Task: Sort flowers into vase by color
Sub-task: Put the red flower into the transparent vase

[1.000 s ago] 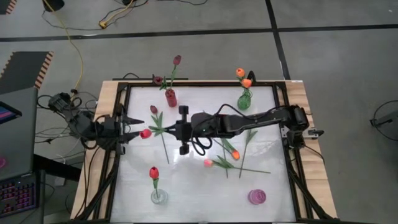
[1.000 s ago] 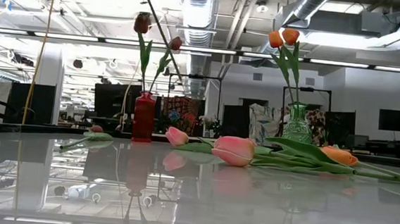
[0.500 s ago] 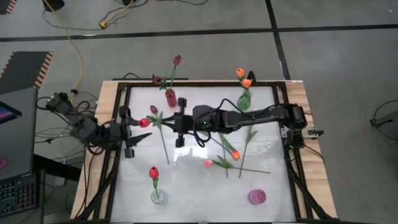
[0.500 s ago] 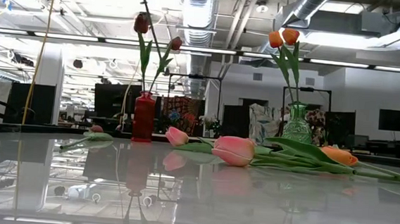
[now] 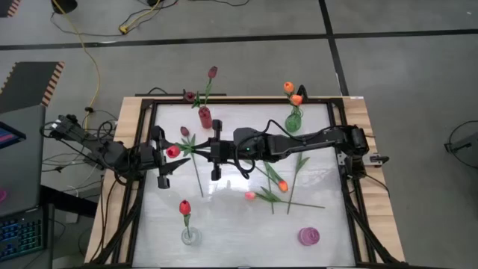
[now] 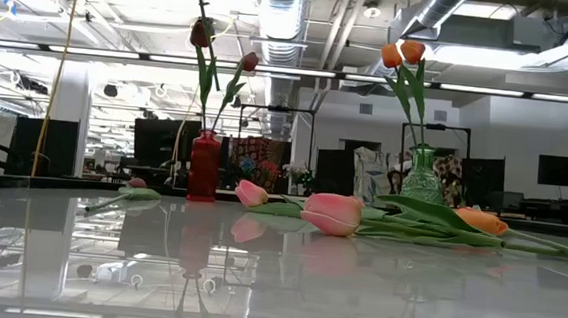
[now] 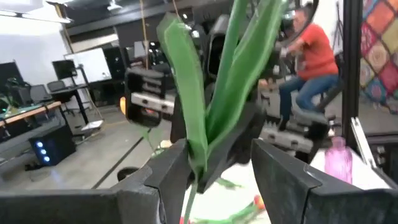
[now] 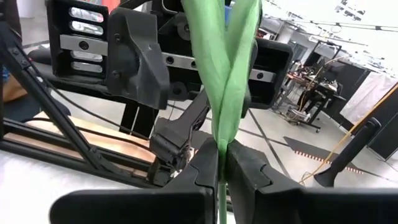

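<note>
While the sorting is clearly under way, more than half of it looks left to do. The red vase (image 5: pixel 205 117) at the far edge holds two dark maroon tulips (image 5: pixel 213 72), the green vase (image 5: pixel 293 121) at far right holds two orange tulips (image 5: pixel 289 88), and a clear vase (image 5: pixel 190 236) at near left holds a single red tulip (image 5: pixel 184 207). The pink vase (image 5: pixel 308 236) at near right appears empty.

The right hand (image 5: pixel 200 151), reaching across to the left half of the tabletop (image 5: pixel 239 224), is clenched on the green stem of a red-headed tulip (image 5: pixel 173 151), seen pinched between its fingers in its wrist view (image 8: pixel 219 155). The left hand (image 5: pixel 161 152) stands released around that flower's head end, its fingers (image 7: pixel 168 168) spread either side of the leaves without pinching them; this looks like a hand-over in progress.

Still lying on the tabletop are a maroon tulip (image 5: pixel 184 131) just beyond the hands, and a loose group right of centre: an orange tulip (image 5: pixel 282 184), a pink tulip (image 5: pixel 250 196) and more green stems.

The near middle of the tabletop is open. The black frame rail (image 5: pixel 142 179) lies close behind the left hand, and the red vase stands near the right arm's far side.
</note>
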Tool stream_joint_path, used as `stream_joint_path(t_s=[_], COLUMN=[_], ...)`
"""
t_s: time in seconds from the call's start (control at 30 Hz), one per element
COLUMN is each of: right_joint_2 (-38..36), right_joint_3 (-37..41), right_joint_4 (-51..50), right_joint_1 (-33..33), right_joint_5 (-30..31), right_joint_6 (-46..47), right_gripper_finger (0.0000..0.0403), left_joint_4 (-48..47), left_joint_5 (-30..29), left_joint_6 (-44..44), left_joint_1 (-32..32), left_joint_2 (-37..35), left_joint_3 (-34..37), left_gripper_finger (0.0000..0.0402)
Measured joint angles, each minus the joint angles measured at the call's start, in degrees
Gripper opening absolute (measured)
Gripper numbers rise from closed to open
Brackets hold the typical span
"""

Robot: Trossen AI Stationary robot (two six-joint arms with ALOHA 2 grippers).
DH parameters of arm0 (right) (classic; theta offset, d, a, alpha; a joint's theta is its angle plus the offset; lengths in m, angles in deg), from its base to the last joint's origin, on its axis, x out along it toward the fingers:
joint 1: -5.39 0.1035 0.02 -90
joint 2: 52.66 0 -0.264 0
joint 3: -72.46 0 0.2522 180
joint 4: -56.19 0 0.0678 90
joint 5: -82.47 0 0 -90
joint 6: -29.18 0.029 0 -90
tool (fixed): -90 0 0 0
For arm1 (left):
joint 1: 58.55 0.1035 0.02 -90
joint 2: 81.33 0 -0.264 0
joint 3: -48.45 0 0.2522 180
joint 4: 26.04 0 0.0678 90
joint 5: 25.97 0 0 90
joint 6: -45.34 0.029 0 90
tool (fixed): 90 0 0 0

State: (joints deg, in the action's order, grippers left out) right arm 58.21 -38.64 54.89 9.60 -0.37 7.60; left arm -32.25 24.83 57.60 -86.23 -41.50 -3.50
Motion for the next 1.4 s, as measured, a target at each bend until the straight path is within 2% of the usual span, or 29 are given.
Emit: stream_joint_path(t_s=[0.23, 0.5, 0.63, 0.97, 1.2, 1.33, 1.4], right_joint_2=[0.0, 0.0, 0.0, 0.0, 0.0, 0.0, -1.0], right_joint_3=[0.0, 0.0, 0.0, 0.0, 0.0, 0.0, 0.0], right_joint_4=[0.2, 0.1, 0.0, -0.1, -2.3, -3.6, -7.1], right_joint_1=[0.0, 0.0, 0.0, 0.0, 0.0, 0.5, 1.0], right_joint_5=[0.0, 0.0, 0.0, 0.1, 0.8, 5.5, 8.8], right_joint_6=[0.0, 0.1, 0.1, 0.3, 0.7, 2.0, 1.0], right_gripper_finger=[0.0047, 0.0047, 0.0047, 0.005, 0.0096, 0.0135, 0.0151], left_joint_4=[3.1, 3.4, 3.6, 3.4, 3.4, 3.0, -0.8], left_joint_5=[0.7, 4.4, 4.4, 4.1, 4.1, 4.1, 4.0], left_joint_6=[1.8, 1.8, 2.0, 1.0, -1.6, -2.3, -4.0], left_joint_1=[1.4, 4.4, 5.7, 6.0, 5.9, 5.9, 5.9], left_joint_2=[0.0, 1.7, 3.2, 2.7, 2.4, 1.3, -0.1], left_joint_3=[0.0, 0.0, 0.0, 0.0, 0.0, 0.0, -1.3], left_gripper_finger=[0.0164, 0.0157, 0.0125, 0.0013, 0.0011, 0.0008, 0.0006])
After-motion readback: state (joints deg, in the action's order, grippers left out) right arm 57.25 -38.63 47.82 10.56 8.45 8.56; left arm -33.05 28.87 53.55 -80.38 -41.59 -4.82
